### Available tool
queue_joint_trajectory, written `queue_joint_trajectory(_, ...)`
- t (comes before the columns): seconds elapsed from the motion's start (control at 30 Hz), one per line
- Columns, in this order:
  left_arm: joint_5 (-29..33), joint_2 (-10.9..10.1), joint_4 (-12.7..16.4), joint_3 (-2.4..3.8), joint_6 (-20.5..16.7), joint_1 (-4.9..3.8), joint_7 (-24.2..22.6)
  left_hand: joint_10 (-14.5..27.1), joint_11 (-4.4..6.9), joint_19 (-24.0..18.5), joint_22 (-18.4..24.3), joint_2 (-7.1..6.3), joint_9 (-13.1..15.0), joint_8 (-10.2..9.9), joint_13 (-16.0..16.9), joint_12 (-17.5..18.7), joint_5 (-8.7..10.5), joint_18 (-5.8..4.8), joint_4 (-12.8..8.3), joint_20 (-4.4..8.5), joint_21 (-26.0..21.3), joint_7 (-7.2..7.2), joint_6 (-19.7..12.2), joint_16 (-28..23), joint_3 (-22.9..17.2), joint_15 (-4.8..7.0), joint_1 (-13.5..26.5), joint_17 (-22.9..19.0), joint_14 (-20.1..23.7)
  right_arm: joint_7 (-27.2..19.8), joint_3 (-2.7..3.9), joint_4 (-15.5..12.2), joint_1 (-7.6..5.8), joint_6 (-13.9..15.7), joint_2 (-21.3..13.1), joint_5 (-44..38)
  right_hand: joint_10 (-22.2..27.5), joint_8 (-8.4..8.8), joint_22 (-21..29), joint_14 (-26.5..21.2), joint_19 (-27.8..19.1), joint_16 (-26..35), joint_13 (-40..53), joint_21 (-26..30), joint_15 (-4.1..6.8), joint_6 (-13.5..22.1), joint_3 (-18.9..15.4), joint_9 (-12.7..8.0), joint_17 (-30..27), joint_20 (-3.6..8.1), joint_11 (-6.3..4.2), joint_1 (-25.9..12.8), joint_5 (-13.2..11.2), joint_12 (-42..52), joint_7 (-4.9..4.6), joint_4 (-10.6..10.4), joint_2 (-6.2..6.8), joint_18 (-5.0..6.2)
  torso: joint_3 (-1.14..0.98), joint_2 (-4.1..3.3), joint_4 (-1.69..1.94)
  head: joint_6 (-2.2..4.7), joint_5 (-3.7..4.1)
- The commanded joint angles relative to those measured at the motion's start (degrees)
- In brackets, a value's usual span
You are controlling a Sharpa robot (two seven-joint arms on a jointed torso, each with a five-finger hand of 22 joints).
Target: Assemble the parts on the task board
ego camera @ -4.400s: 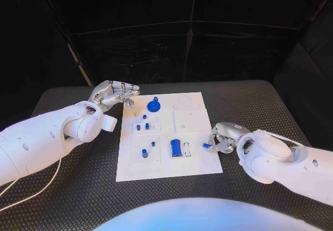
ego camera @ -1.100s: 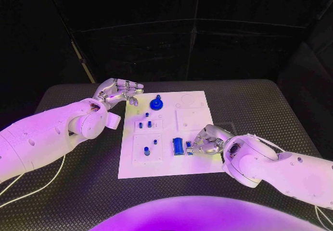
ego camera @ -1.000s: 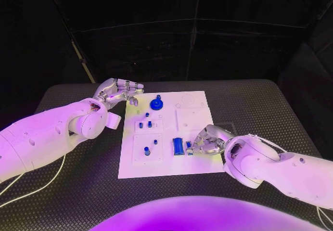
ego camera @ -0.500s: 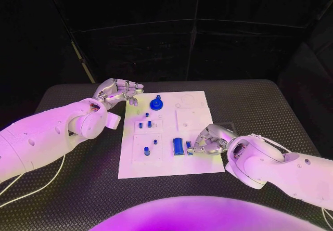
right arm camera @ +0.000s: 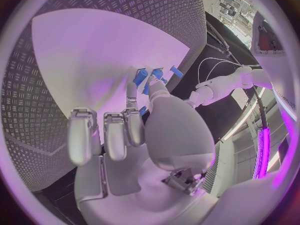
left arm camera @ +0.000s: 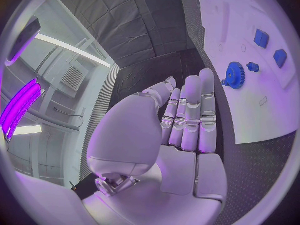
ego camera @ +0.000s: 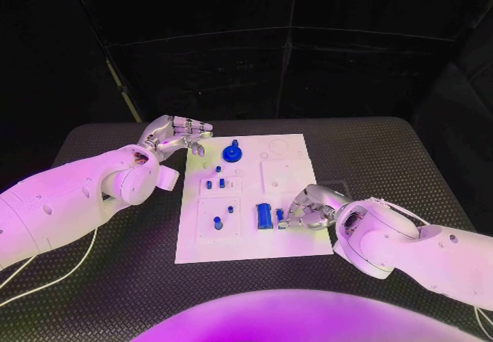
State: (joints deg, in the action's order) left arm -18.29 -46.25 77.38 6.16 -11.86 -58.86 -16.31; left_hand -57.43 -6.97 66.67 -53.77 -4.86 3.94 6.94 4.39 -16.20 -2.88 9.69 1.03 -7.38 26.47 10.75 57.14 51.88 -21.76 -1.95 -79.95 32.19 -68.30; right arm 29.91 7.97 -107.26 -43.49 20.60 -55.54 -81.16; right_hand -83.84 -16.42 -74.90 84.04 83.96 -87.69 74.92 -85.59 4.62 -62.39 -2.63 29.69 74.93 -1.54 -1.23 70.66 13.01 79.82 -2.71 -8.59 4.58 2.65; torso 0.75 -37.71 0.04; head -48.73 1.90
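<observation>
The right hand pinches a small blue part over the task board beside the larger blue block; light, rigid and likely slippery, it wants a fingertip hold, while the left hand curls holding nothing.

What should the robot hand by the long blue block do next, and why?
Probably ease the small blue part down into its place on the white task board. The right robot hand pinches it at its fingertips right beside the upright blue rectangular block, so little travel seems left. The left robot hand waits off the board's far corner.
</observation>
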Motion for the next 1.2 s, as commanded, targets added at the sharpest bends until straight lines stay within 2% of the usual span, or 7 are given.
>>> queue_joint_trajectory(0.03, 0.2, 0.0, 0.1, 0.05, 0.5, -0.07, -0.3, 0.5, 0.01, 0.0, 0.2, 0.13, 0.0, 0.3, 0.0, -0.4, -0.26, 0.75, -0.1, -0.22, -0.5, -0.01, -0.3, -0.4, 0.3, -0.01, 0.2, -0.2, 0.6, -0.2, 0.01, 0.2, -0.06, -1.0, 0.1, -0.5, -1.0, 0.31, -7.3, 5.1, 2.8, -0.3, 6.3, -0.1, 0.5, -0.4, 0.0, 0.1, 11.0, 0.4, -0.26, 1.0, -0.4, 0.2, -0.02, 0.6, -0.05, -0.92, -0.02, 0.02, -0.06, -0.05, -0.12)
queue_joint_trajectory(0.37, 0.2, 0.0, 0.1, 0.05, 0.5, -0.06, -0.3, 0.5, 0.01, 0.0, 0.2, 0.13, 0.0, 0.3, 0.0, -0.4, -0.26, 0.75, -0.1, -0.22, -0.5, -0.01, -0.3, -0.4, 0.3, -0.01, 0.2, -0.2, 0.6, 0.0, 0.01, 1.5, -0.07, -0.5, 0.9, -1.6, -1.0, 0.22, -7.4, 5.1, 2.8, -0.3, 6.3, -0.2, 0.6, -0.7, -0.1, 0.2, 11.0, 0.46, -0.39, 2.2, -1.0, 0.2, 0.15, 1.4, -1.01, -0.93, -0.06, -0.03, -0.05, -0.18, -0.18)
queue_joint_trajectory(0.53, 0.2, 0.0, 0.1, 0.05, 0.5, -0.06, -0.3, 0.5, 0.01, 0.0, 0.2, 0.13, 0.0, 0.3, 0.0, -0.4, -0.26, 0.75, -0.1, -0.22, -0.5, -0.01, -0.3, -0.4, 0.3, -0.01, 0.2, -0.2, 0.6, -0.2, 0.02, 2.4, -0.07, 0.0, 1.8, -2.1, -1.0, 0.21, -7.4, 5.1, 2.8, -0.3, 6.3, -0.2, 0.71, -0.9, -0.2, 0.2, 11.1, 0.58, -0.5, 3.5, -3.3, 0.2, 0.25, 2.4, -1.77, -0.93, -0.04, -0.04, 0.02, -0.24, -0.21)
queue_joint_trajectory(0.9, 0.2, 0.0, 0.1, 0.05, 0.4, -0.05, -0.3, 0.5, 0.01, 0.0, 0.2, 0.13, 0.0, 0.3, 0.0, -0.4, -0.26, 0.75, -0.1, -0.22, -0.5, -0.01, -0.3, -0.4, 0.3, -0.01, 0.2, -0.2, 0.6, -1.8, 0.02, 2.4, -0.07, 1.8, 2.0, -2.0, -1.1, 0.27, -7.4, 5.2, 2.8, -0.3, 6.4, -0.2, 0.66, -0.9, -0.8, 0.3, 11.1, 0.58, -0.42, 3.0, -4.2, 0.3, 0.14, 2.3, -1.9, -0.95, -0.04, 0.08, -0.16, -0.29, -0.33)
queue_joint_trajectory(1.03, 0.2, 0.0, 0.1, 0.05, 0.4, -0.04, -0.3, 0.5, 0.01, 0.0, 0.2, 0.13, 0.0, 0.3, 0.0, -0.4, -0.26, 0.75, -0.1, -0.22, -0.5, -0.01, -0.3, -0.4, 0.3, -0.01, 0.2, -0.2, 0.6, -5.6, 0.03, 2.0, -0.08, 3.6, 0.8, 0.1, -1.0, 0.47, -7.2, 5.1, 2.7, -0.2, 6.2, 0.0, 0.58, -0.6, -1.4, 0.2, 10.8, 0.52, -0.31, 2.2, -3.5, 0.0, 0.0, 1.9, -1.69, -0.88, 0.0, 0.19, -0.06, -0.17, -0.24)
queue_joint_trajectory(1.2, 0.2, -0.2, -0.1, 0.04, 0.3, 0.0, -0.5, 0.5, 0.01, 0.0, 0.2, 0.15, 0.0, 0.3, 0.0, -0.5, -0.25, 0.75, -0.2, -0.22, -0.5, -0.01, -0.3, -0.4, 0.3, 0.0, 0.2, -0.2, 0.6, -15.0, 0.05, 2.5, -0.24, 5.2, -1.0, 9.5, -0.3, 1.33, -5.8, 4.8, 2.0, 0.6, 5.3, 0.8, 0.25, 0.8, -2.1, -0.1, 9.4, 0.29, 0.15, 1.7, -2.6, -1.1, -0.58, 1.6, -1.48, -0.58, 0.04, 0.5, -0.02, 0.35, -0.14)
